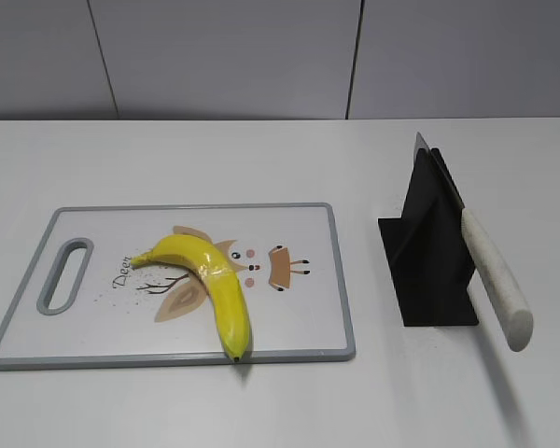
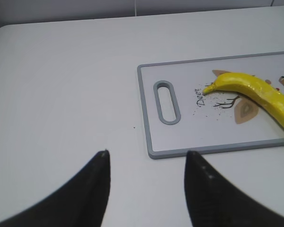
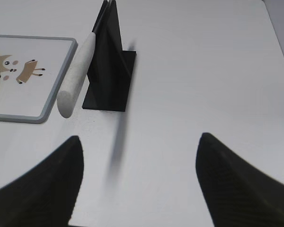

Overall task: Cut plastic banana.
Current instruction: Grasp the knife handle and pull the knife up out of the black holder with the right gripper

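Although no arm is seen in the exterior view, both grippers are shown by their wrist cameras: the left gripper (image 2: 146, 163) is spread wide and empty over bare table (image 1: 261, 159), and the right gripper (image 3: 139, 146) is likewise parted with nothing between its fingers.

The plastic banana (image 1: 210, 280) is found lying flat on the cutting board (image 1: 308, 308), toward the board's 6 o'clock side in the exterior view, its stem pointing to about 9 o'clock and its dark tip at about 5 o'clock, just at the board's near edge. A glossy seam band is crossed at the bend.

The banana is judged to be light, hollow and stiff, with a smooth skin that could slide or roll on the slick board under a downward press. It would best be steadied on the stem half, well away from the seam, where a split is most likely intended.

The knife (image 1: 490, 275) is held in a black stand (image 1: 429, 271) at 3 o'clock from the board, well apart from it, with its pale speckled handle (image 3: 78, 73) slanting out toward the camera. The handle is judged the only sound place to be gripped, near its middle; its rounded surface may twist if pinched at the end.
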`<state>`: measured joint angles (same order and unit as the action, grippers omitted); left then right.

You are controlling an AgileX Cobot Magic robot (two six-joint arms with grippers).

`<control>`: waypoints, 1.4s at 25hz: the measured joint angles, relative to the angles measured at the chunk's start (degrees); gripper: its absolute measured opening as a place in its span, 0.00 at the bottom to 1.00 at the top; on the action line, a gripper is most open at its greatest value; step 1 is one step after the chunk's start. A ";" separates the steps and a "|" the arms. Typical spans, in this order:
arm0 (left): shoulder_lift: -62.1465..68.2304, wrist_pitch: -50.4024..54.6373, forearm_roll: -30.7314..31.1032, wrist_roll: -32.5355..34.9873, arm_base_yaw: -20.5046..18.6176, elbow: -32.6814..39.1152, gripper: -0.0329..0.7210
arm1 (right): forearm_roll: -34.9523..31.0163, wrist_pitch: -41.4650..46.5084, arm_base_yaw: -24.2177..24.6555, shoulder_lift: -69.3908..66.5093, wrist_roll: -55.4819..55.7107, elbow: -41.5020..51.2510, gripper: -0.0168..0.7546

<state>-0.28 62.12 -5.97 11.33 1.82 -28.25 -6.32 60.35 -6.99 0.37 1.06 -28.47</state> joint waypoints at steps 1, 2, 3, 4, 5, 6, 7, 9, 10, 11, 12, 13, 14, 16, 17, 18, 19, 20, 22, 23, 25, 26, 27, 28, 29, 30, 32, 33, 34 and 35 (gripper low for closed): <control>0.00 0.00 0.00 0.00 0.00 0.00 0.70 | 0.00 0.00 0.00 0.00 0.00 0.00 0.78; 0.00 0.00 0.00 0.00 0.00 0.00 0.70 | 0.00 0.00 0.00 0.00 0.00 0.00 0.78; 0.00 0.00 0.00 0.00 0.00 0.00 0.70 | 0.00 0.00 0.00 0.00 0.00 0.00 0.78; 0.00 0.00 0.00 0.00 0.00 0.00 0.70 | 0.00 0.00 0.00 0.00 0.00 0.00 0.78; 0.00 0.00 0.00 0.00 0.00 0.00 0.69 | 0.00 0.00 0.00 0.00 0.00 0.00 0.78; 0.00 0.00 0.00 0.00 0.00 0.00 0.69 | 0.00 0.00 0.00 0.00 0.00 0.00 0.78; 0.00 0.00 0.00 0.00 0.00 0.00 0.69 | 0.00 0.00 0.00 0.00 0.00 0.00 0.78; 0.00 0.00 0.00 0.00 0.00 0.00 0.69 | 0.00 0.00 0.00 0.00 0.00 0.00 0.78; 0.00 0.00 0.00 0.00 0.00 0.00 0.69 | 0.00 0.00 0.00 0.00 0.00 0.00 0.78; 0.00 0.00 0.00 0.00 0.00 0.00 0.69 | 0.00 0.00 0.00 0.00 0.00 0.00 0.78; 0.00 0.00 0.00 0.00 0.00 0.00 0.69 | 0.00 0.00 0.00 0.00 0.00 0.00 0.78; 0.00 0.00 0.00 0.00 0.00 0.00 0.69 | 0.00 0.00 0.00 0.00 0.00 0.00 0.78; 0.00 0.00 0.00 0.00 0.00 0.00 0.69 | 0.00 0.00 0.00 0.00 0.00 0.00 0.78; 0.00 0.00 0.00 0.00 0.00 0.00 0.69 | 0.00 0.00 0.00 0.00 0.00 0.00 0.78; 0.00 0.00 0.00 0.00 0.00 0.00 0.69 | 0.00 0.00 0.00 0.00 0.00 0.00 0.78; 0.00 0.00 0.00 0.00 0.00 0.00 0.69 | 0.00 0.00 0.00 0.00 0.00 0.00 0.78; 0.00 0.00 0.00 0.00 0.00 0.00 0.69 | 0.00 0.00 0.00 0.00 0.00 0.00 0.78; 0.00 0.00 0.00 0.00 0.00 0.00 0.69 | 0.00 0.00 0.00 0.00 0.00 0.00 0.78; 0.00 0.00 0.00 0.00 0.00 0.00 0.69 | 0.00 -0.05 0.00 0.00 0.00 0.00 0.78; 0.00 0.00 0.00 0.00 0.00 0.00 0.69 | 0.00 -0.05 0.00 0.00 0.00 0.00 0.78; 0.00 0.00 0.00 0.00 0.00 0.00 0.69 | 0.00 -0.05 0.00 0.00 0.00 0.00 0.78; 0.00 0.00 0.00 0.00 0.00 0.00 0.69 | 0.00 -0.05 0.00 0.00 0.00 0.00 0.78; 0.00 0.00 0.00 0.00 0.00 0.00 0.69 | -0.07 -0.05 0.00 0.00 0.00 0.00 0.78; 0.00 0.00 0.00 0.00 0.00 0.00 0.69 | -0.12 -0.05 0.00 0.00 0.00 0.00 0.78; 0.00 0.00 0.00 0.00 0.00 0.00 0.69 | -0.12 -0.05 0.00 0.00 0.00 0.00 0.78; 0.00 0.00 0.00 0.00 0.00 0.00 0.69 | -0.12 -0.05 0.00 0.00 0.00 0.00 0.78; 0.00 0.00 0.00 0.00 0.00 0.00 0.69 | -0.79 -0.05 0.00 0.00 0.00 0.00 0.78; 0.00 0.00 0.00 0.00 0.00 0.00 0.69 | -1.46 -0.05 0.00 0.00 0.00 0.00 0.78; 0.00 0.00 0.00 0.00 0.00 0.00 0.69 | -1.86 -0.05 0.00 0.00 0.00 0.00 0.78; 0.00 0.00 0.00 0.00 0.00 0.00 0.69 | -2.01 -0.12 0.00 0.00 0.00 0.00 0.78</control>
<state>-0.28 62.12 -5.97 11.33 1.82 -28.25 -8.33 60.23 -6.99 0.37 1.06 -28.47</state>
